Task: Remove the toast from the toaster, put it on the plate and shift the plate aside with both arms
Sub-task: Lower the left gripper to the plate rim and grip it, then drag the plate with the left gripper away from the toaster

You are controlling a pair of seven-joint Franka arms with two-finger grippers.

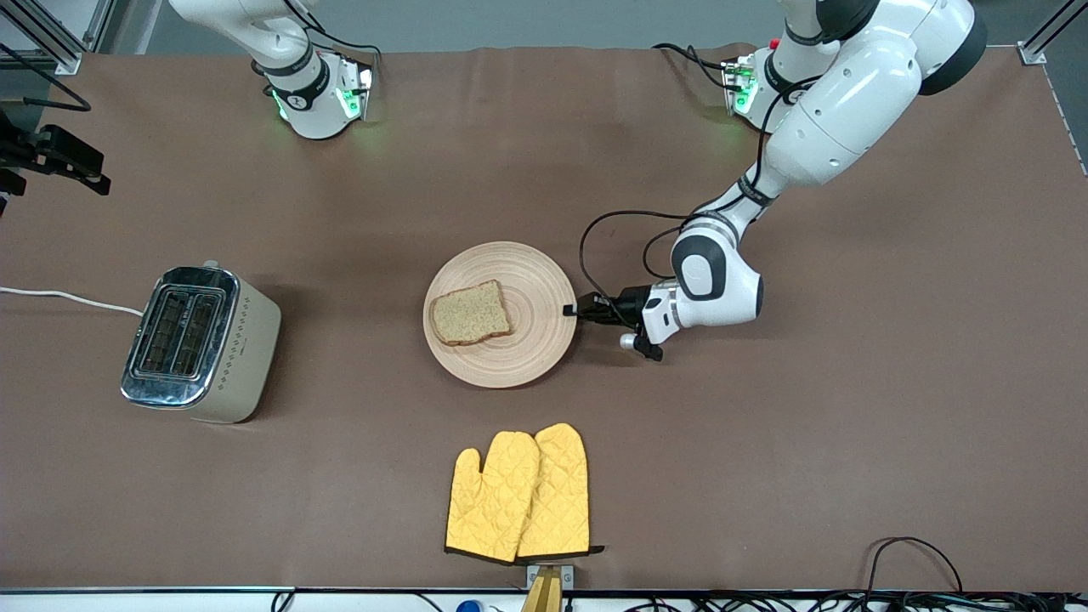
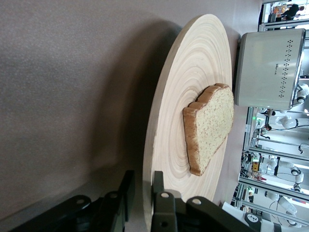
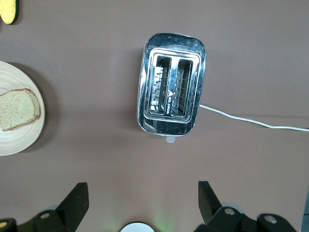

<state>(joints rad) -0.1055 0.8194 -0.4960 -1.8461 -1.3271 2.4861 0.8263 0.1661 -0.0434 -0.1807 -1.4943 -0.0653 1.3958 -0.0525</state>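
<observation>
Toast (image 1: 470, 313) is seen flat on the plate (image 1: 527, 357). Plate rim at the left arm's end is between the closing jaws of the left gripper (image 1: 574, 309), not yet pinched. Right gripper (image 3: 140, 205), fingers spread, is held high above the toaster (image 1: 201, 343), well apart from the plate.

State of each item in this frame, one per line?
Brown wholemeal toast slice: lying flat on the plate.
Round light wooden plate: on the table, rim between the left gripper's jaws.
Cream-and-chrome toaster: upright, both slots empty.
Right gripper: open, above the toaster.
Yellow quilted oven mitts: flat, overlapping.
</observation>
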